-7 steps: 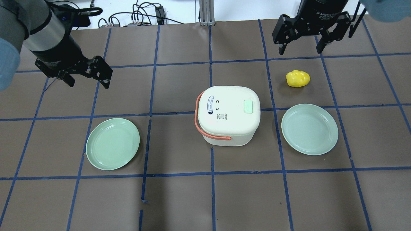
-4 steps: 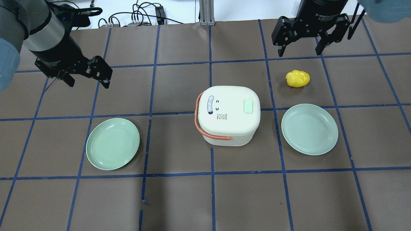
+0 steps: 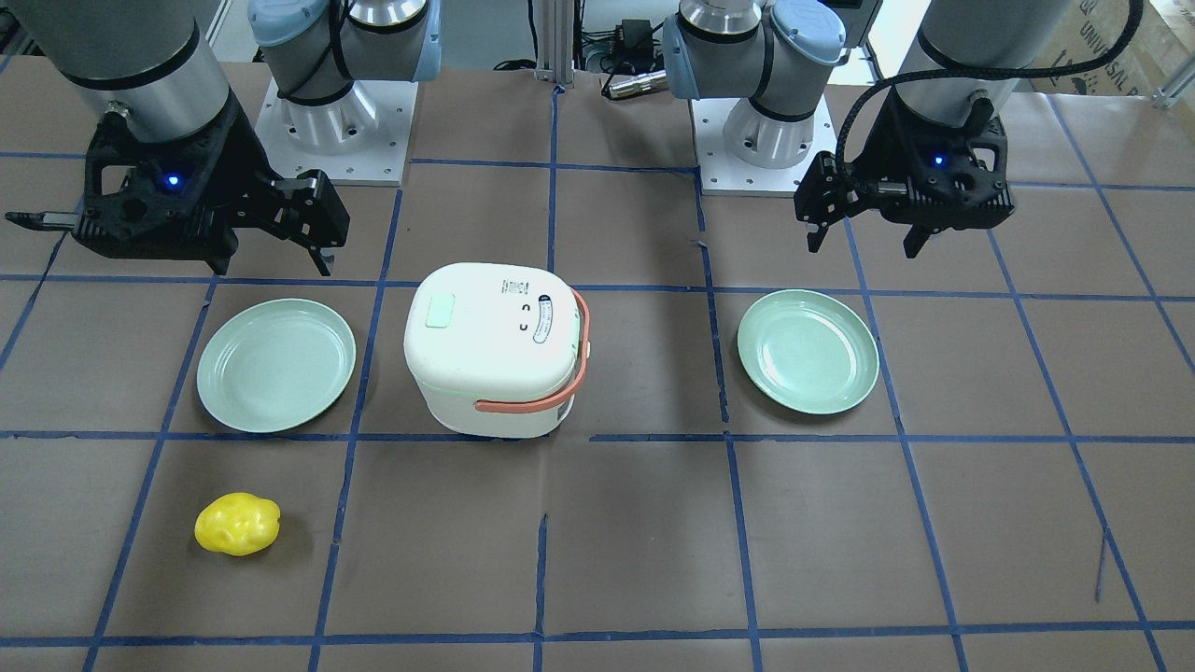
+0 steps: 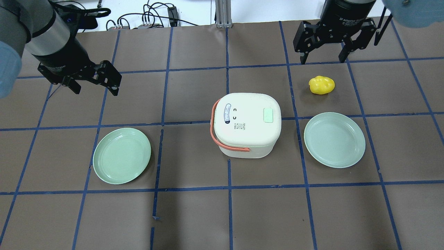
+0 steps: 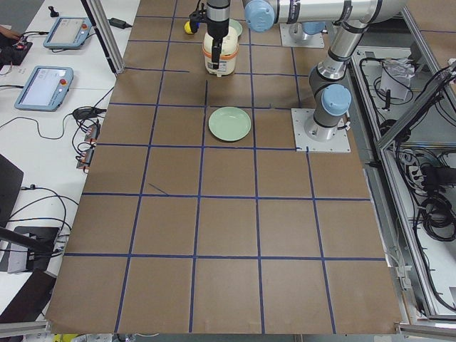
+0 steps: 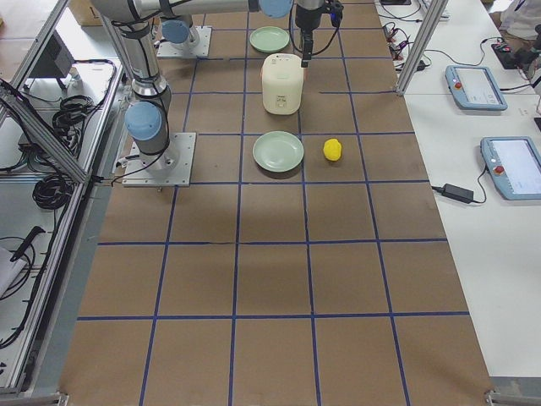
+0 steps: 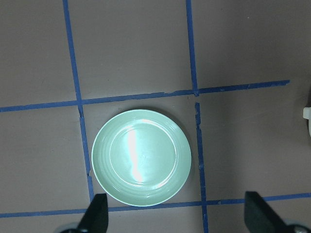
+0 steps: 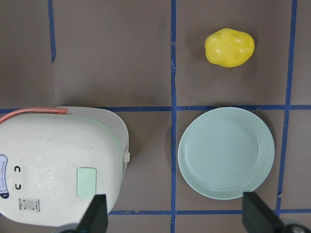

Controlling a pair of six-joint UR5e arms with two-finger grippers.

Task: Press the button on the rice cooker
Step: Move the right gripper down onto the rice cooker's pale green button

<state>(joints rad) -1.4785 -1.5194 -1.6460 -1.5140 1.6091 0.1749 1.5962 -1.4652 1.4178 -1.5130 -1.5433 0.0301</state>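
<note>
Facing the robot, front view: white rice cooker (image 3: 495, 350) at the middle of the table (image 3: 653, 541), lid down, orange handle (image 3: 523, 404) folded against the body. Pale green button (image 3: 440, 311) on the lid top, nothing touching it. One green plate on each side, the left-side plate (image 3: 808, 351) and the right-side plate (image 3: 276, 364), both apart from the cooker. Yellow lumpy item (image 3: 237, 524) near the right-side plate.

Right gripper (image 3: 273, 257) raised, jaws wide, empty. Left gripper (image 3: 861, 245) raised, jaws wide, empty.

Overhead view: both grippers well apart from the cooker, right gripper beyond the yellow item.

Side views: cooker small and far off, jaw detail too small to tell.

Left wrist view: left-side plate below, fingertips spread wide.

Right wrist view: cooker with button, right-side plate and yellow item below, fingertips spread wide.
</note>
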